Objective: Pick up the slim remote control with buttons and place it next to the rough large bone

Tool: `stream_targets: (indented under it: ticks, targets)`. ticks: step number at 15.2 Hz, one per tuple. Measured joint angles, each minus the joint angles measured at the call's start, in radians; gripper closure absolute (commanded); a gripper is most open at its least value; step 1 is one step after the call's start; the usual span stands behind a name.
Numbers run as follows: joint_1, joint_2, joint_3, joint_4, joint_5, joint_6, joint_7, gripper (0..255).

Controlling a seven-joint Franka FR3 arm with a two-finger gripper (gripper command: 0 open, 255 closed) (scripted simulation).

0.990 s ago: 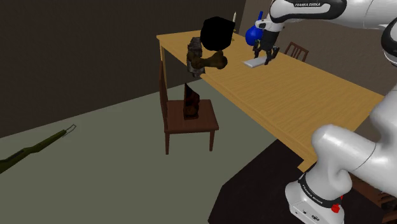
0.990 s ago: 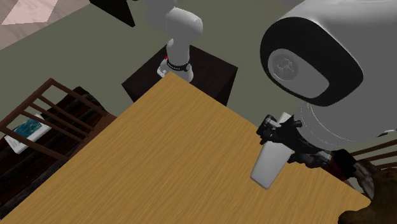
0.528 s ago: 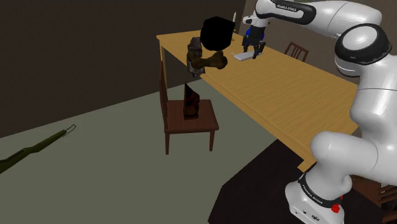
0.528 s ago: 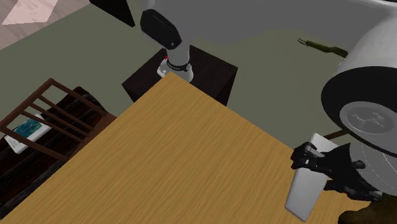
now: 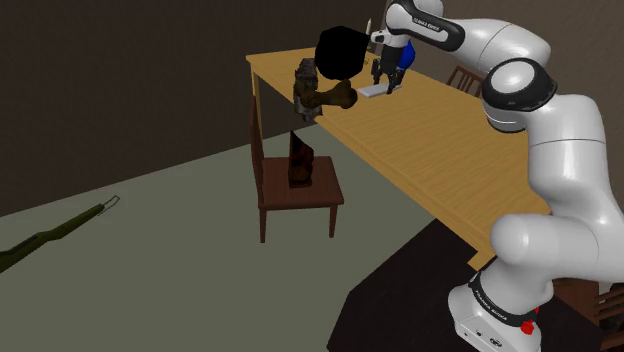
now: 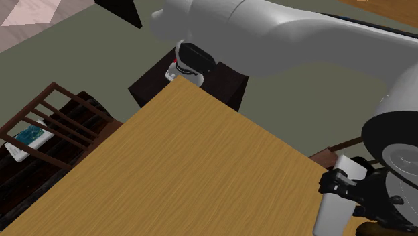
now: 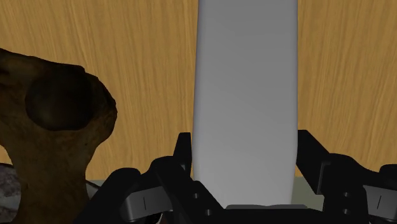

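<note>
Pale grey and featureless as drawn, the slim flat slab of a remote control [image 7: 245,95] is clasped across its narrow width by the mostly black two-finger gripper [image 7: 245,153]. Each finger [image 7: 182,156] presses on a long edge, close to one end, so most of the slab juts out ahead of the hand.

In the shoulder view the remote control [image 5: 372,89] sits low over the light wooden table [image 5: 450,140], just beside the rough dark-brown large bone [image 5: 325,97] at the table's edge. Whether it already touches the wood I cannot tell.

I judge the remote light and stiff, unlikely to bend or crack, but its smooth faces and thin edges could be slippery. A grip so near the end may let it pivot, so nearer the middle of the long edges would be the steadier hold.

Nothing beside the bone [image 7: 54,127] reads as a container. The blue rounded thing [image 5: 406,54] behind the arm may be a vessel, though too much is hidden to say what it holds.
</note>
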Motion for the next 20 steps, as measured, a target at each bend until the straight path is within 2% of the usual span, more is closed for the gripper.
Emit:
stream_targets:
  ticks: [7, 20]
  targets:
    - [-0.081, 0.021, 0.017, -0.177, 0.006, 0.114, 0.039, 255]
    - [-0.135, -0.008, 0.007, -0.338, -0.018, 0.267, 0.081, 255]
